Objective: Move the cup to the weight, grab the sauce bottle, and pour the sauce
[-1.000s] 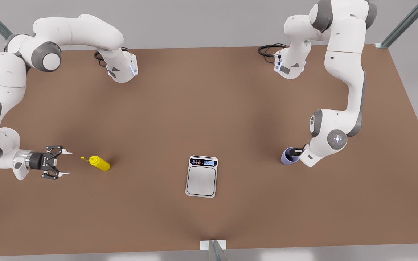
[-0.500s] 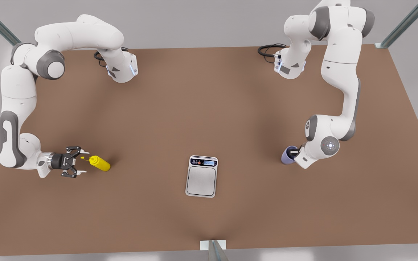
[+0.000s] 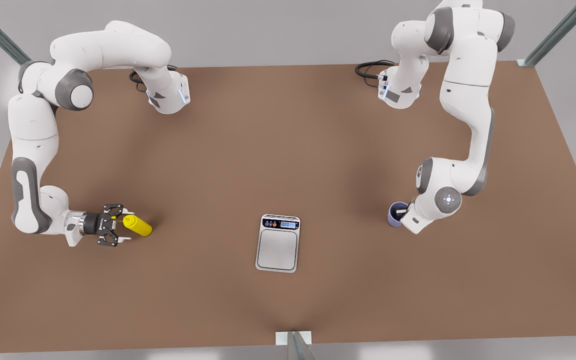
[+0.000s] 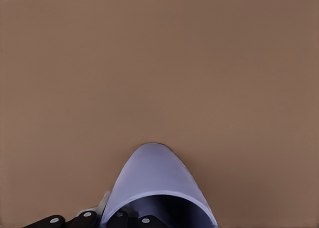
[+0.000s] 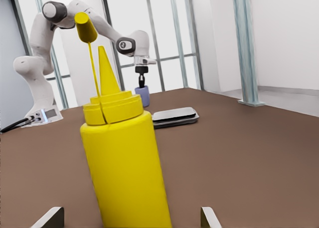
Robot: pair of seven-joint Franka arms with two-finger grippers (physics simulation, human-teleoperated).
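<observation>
1. Two grippers work at once: the right gripper (image 3: 118, 223) has its fingers spread either side of the upright sauce bottle (image 3: 138, 225), not yet pinching.
2. The left gripper (image 3: 402, 212) reaches into the cup (image 3: 394, 213); whether it pinches the rim, I cannot tell.
3. Judgement: close low on the bottle's body, squarely.
4. The bottle's long axis stands vertical, nozzle (image 5: 107, 71) up, on the table (image 3: 288, 150), left of the kitchen scale (image 3: 278, 243).

Simulated lab cell: bare brown table (image 3: 288, 150), metal frame posts (image 5: 246, 43), pale walls
</observation>
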